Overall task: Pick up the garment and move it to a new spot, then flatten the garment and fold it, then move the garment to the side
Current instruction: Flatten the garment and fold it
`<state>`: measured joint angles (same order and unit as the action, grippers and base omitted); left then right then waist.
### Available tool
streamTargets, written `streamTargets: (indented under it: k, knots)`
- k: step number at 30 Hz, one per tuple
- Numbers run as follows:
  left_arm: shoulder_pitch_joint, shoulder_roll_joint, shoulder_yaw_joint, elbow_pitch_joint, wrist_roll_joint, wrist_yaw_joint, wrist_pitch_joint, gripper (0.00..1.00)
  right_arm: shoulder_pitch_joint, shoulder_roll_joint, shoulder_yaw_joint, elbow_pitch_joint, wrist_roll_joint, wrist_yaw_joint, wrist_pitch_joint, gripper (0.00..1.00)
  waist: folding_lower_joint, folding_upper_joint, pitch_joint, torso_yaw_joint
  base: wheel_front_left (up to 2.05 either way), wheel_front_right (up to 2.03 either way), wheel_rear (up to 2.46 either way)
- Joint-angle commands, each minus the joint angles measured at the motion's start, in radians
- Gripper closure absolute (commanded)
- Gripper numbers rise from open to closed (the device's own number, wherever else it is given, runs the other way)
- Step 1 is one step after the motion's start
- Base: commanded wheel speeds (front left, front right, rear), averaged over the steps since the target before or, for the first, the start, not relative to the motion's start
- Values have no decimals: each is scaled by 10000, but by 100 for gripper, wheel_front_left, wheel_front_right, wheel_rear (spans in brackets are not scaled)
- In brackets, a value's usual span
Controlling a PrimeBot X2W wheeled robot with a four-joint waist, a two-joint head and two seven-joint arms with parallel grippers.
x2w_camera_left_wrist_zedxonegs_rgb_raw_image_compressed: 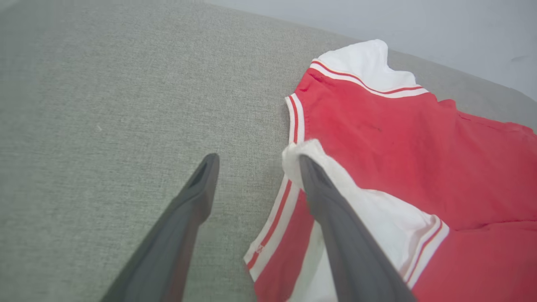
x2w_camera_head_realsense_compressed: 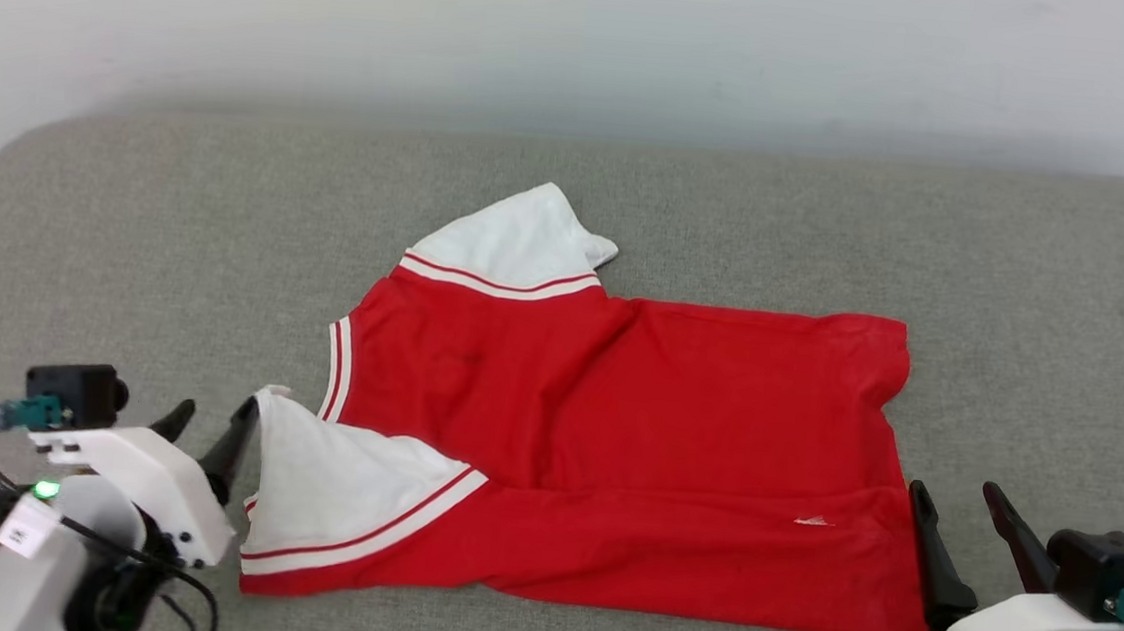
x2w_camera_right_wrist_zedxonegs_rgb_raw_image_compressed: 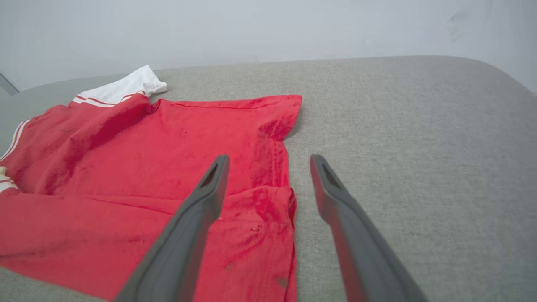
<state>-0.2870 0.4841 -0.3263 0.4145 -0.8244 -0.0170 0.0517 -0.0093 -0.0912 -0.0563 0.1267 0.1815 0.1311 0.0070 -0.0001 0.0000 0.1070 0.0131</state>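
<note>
A: Surface logged first: a broad grey woven cushion (x2w_camera_head_realsense_compressed: 128, 221), with a pale wall behind. What is laid on it?

B: A bright red jersey with white short sleeves and white, red-striped trim (x2w_camera_head_realsense_compressed: 674, 425) is spread at mid-cushion, neck end toward the robot's left and hem toward its right. The jersey's near long edge is seen doubled over onto its body.

A: Tools?

B: The left gripper (x2w_camera_head_realsense_compressed: 213, 418) (x2w_camera_left_wrist_zedxonegs_rgb_raw_image_compressed: 258, 158) is found at the jersey's near neck-end corner, fingers spread, nothing pinched. One finger appears to touch the white near sleeve. The right gripper (x2w_camera_head_realsense_compressed: 955, 487) (x2w_camera_right_wrist_zedxonegs_rgb_raw_image_compressed: 269, 158) is found at the jersey's near hem corner, fingers set wide either side of the hem edge, nothing held.

A: Step judged?

B: Folding, partway. The fold is judged uneven: a white sleeve is exposed at the near shoulder and at the jersey's far shoulder.

A: How is it best done?

B: The sleeves should be tucked in first. Both layers should then be taken at each corner, lifted level and together, and carried across the jersey until the edges are matched.
</note>
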Motion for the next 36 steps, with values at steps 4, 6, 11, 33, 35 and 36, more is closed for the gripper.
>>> streamTargets:
  k: [4, 6, 11, 33, 35, 36]
  knots:
    - [224, 830, 4, -861, -398, 190, 1659, 0, 352, 157, -155, -593, -105, -8, 187, 0, 1, 0, -376, -115, 0, 0, 0]
    - [301, 1211, -16, -1307, -662, 259, 2579, 0, 474, 207, -174, -843, -125, -8, 300, 0, 1, 0, -429, -169, 0, 0, 0]
    - [579, 1883, -24, -2480, -1708, 611, 4982, 0, 685, 284, -283, -1410, -233, -8, 508, 0, 1, 0, -439, -302, 0, 0, 0]
    - [1369, 1432, -338, -1990, -3143, 1413, 6962, 48, 367, 423, -178, -1708, 17, -8, 868, 0, 1, 0, 740, -984, 0, 0, 0]
    - [1311, 1246, -435, -1787, -3147, 1300, 6929, 100, 359, 424, -172, -1705, 91, -8, 1025, 0, 1, 0, 792, -974, 0, 0, 0]
    - [1273, 1185, -468, -1695, -3157, 1227, 6908, 100, 327, 420, -218, -1761, 84, -8, 1071, 0, 1, 0, 808, -968, 0, 0, 0]
